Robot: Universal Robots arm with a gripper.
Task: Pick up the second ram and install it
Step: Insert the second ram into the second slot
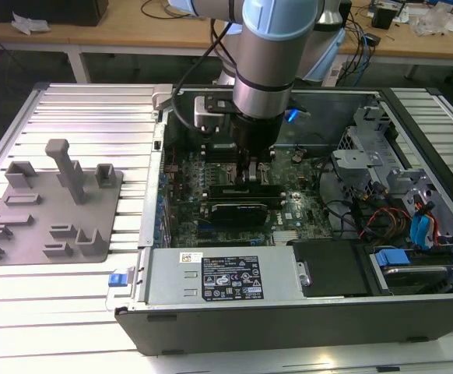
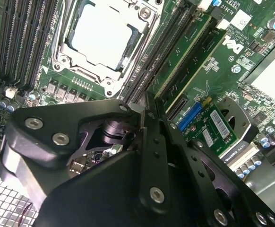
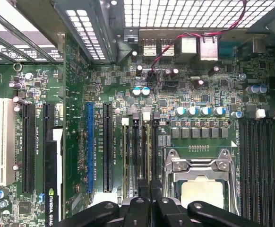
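Observation:
My gripper (image 1: 250, 173) reaches down into the open computer case (image 1: 152, 234), over the memory slots beside the processor socket (image 2: 99, 35). Its black fingers (image 2: 156, 142) are pressed together with no visible gap. In the second wrist view a thin green stick, the second ram (image 2: 182, 56), stands in a slot, and its near end lies right at my fingertips. Another green stick (image 2: 204, 59) stands in a slot alongside it. In the first wrist view my gripper (image 3: 150, 191) sits over the slots (image 3: 138, 156) next to the socket (image 3: 201, 191).
A black expansion card (image 1: 242, 209) lies just in front of the gripper. A grey fixture (image 1: 55, 202) with upright holders sits on the slatted table at the exterior view's left. The power supply (image 1: 222, 276), drive cage (image 1: 366, 156) and cables (image 1: 382, 214) crowd the case.

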